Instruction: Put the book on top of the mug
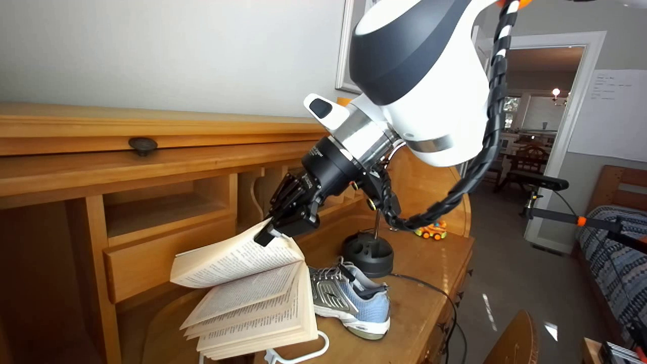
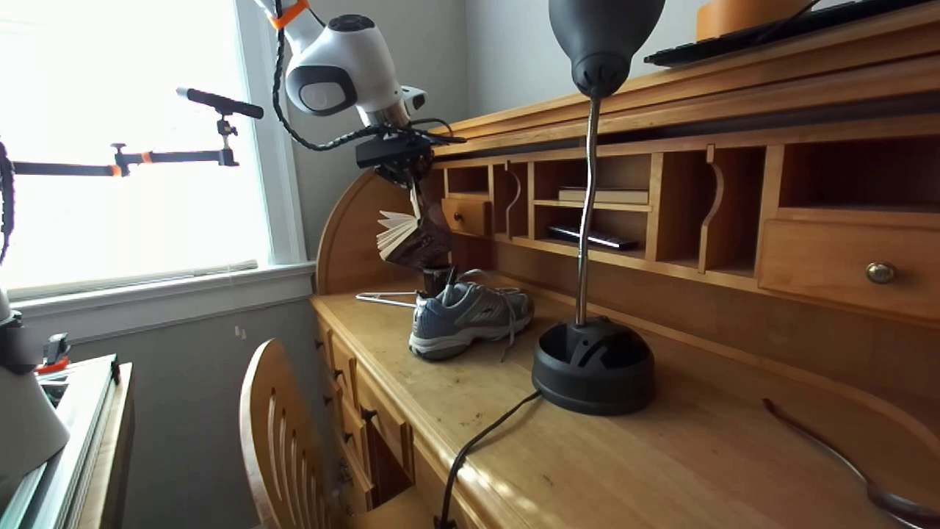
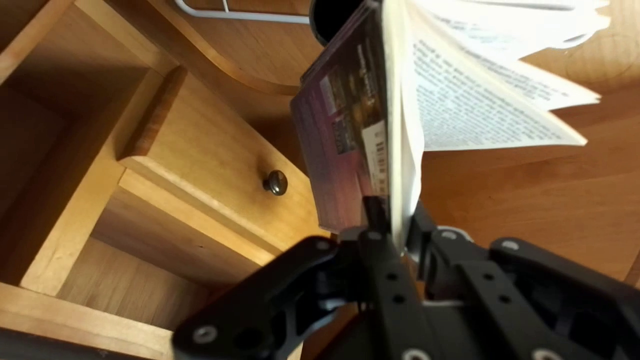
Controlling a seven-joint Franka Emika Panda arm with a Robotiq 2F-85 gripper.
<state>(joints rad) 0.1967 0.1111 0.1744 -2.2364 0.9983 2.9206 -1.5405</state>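
The jaws pinched the book [image 3: 340, 132] above the mug [image 2: 434, 281]; the shoe [image 2: 470, 316] and white frame [image 3: 255, 16] lay near the mug, the lamp [image 2: 595, 393] farther off.

I have my gripper [image 1: 268, 231] holding the fanned-open book [image 1: 252, 298] low, left of centre, a shoe [image 1: 349, 301] just right.

The wooden desk [image 2: 698, 455] bears a grey-blue sneaker [image 2: 470, 319] with a dark mug [image 2: 436, 281] near it, a white frame [image 3: 255, 17], a black lamp [image 2: 593, 382] with its cord [image 2: 479, 438], a toy car [image 1: 433, 231] and a spoon-like utensil [image 2: 890, 503].
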